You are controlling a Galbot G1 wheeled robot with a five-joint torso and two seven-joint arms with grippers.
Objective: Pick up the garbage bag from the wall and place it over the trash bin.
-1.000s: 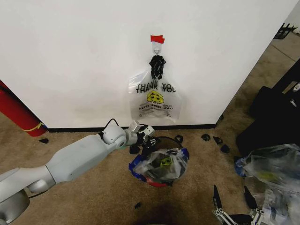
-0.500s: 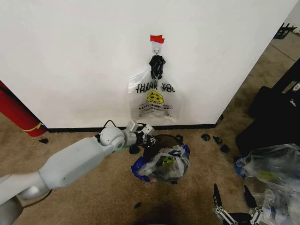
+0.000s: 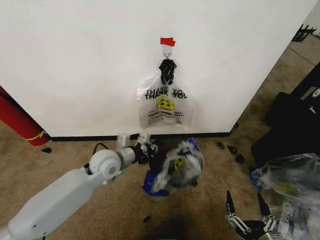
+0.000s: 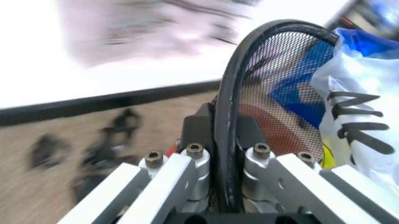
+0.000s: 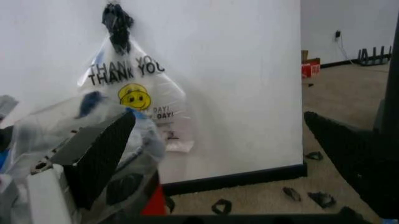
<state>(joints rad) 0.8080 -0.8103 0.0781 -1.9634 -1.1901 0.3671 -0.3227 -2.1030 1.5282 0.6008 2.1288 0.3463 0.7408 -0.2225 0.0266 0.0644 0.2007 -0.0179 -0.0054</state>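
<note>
The garbage bag (image 3: 177,162), with blue handle strips and a yellow smiley, is draped over the trash bin (image 4: 274,93), a black mesh bin. My left gripper (image 3: 146,150) is shut on the bin's rim, and the left wrist view shows the rim pinched between its fingers (image 4: 198,128) with the bag (image 4: 358,121) just beyond. The bin sits tipped and raised off the carpet in front of the white wall (image 3: 75,60). My right gripper (image 3: 243,200) stands open low at the right, apart from the bin. Its dark fingers (image 5: 100,154) frame the right wrist view.
A second smiley bag (image 3: 164,105) hangs from the hook (image 3: 167,48) under red tape (image 3: 167,41). A red cylinder (image 3: 17,122) leans at the left. A black case (image 3: 295,125) and a clear plastic bundle (image 3: 290,185) crowd the right. Small black bits (image 3: 230,149) lie along the baseboard.
The bin with its bag has been tipped and lifted upward from where it stood on the carpet. My left arm's wrist has moved sideways and higher while the gripper keeps hold of the rim.
</note>
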